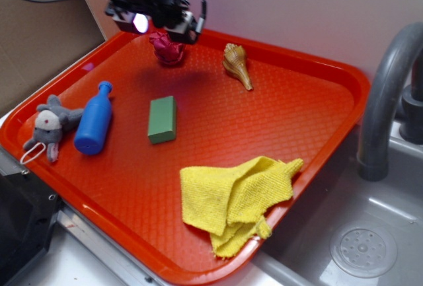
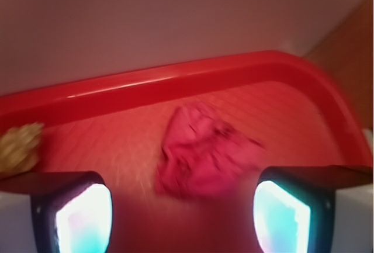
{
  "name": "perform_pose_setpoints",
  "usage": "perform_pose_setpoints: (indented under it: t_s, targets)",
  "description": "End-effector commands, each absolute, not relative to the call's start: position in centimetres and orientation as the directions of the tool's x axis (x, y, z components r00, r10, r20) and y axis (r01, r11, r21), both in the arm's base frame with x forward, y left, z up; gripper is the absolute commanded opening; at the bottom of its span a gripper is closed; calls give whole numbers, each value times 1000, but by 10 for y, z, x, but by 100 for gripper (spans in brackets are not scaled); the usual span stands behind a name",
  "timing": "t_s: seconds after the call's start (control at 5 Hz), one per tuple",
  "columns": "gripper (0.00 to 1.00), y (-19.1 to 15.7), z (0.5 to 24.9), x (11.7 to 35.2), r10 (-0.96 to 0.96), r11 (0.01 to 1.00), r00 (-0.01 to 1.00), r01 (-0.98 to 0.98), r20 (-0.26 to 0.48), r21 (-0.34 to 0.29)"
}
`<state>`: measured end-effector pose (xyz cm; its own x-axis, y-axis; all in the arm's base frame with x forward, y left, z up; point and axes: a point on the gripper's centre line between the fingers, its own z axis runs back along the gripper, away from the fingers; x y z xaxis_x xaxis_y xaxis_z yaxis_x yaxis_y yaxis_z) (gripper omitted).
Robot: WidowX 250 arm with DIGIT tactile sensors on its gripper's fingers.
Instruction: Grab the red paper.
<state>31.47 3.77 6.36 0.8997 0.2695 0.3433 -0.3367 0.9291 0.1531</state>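
The red paper (image 1: 168, 49) is a crumpled crimson wad lying on the orange-red tray (image 1: 277, 107) near its far rim. My gripper (image 1: 158, 27) hovers just above and slightly to the near-left of it, fingers spread. In the wrist view the red paper (image 2: 201, 151) shows blurred, ahead of and between the two glowing fingertips, with nothing held between them; the gripper (image 2: 181, 215) is open.
On the tray lie a seashell (image 1: 237, 65) right of the paper, a green block (image 1: 162, 119), a blue bottle (image 1: 94, 126), a grey plush mouse (image 1: 49, 126) and a yellow cloth (image 1: 234, 197). A grey faucet (image 1: 386, 94) and sink (image 1: 357, 246) are at the right.
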Motion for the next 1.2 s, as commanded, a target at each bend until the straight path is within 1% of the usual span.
perform_pose_setpoints:
  t_s: [0.0, 0.2, 0.4, 0.6, 0.8, 1.0]
  targets:
    - [100, 64, 46, 326, 283, 915, 895, -360, 346, 182]
    - [0, 70, 33, 322, 282, 927, 925, -331, 257, 177]
    - [0, 63, 46, 310, 232, 951, 936, -275, 266, 141]
    - [0, 46, 74, 302, 154, 973, 969, -183, 195, 141]
    - [0, 18, 123, 279, 77, 990, 994, -85, 71, 117]
    - [0, -2, 164, 257, 25, 995, 1000, -25, -3, 95]
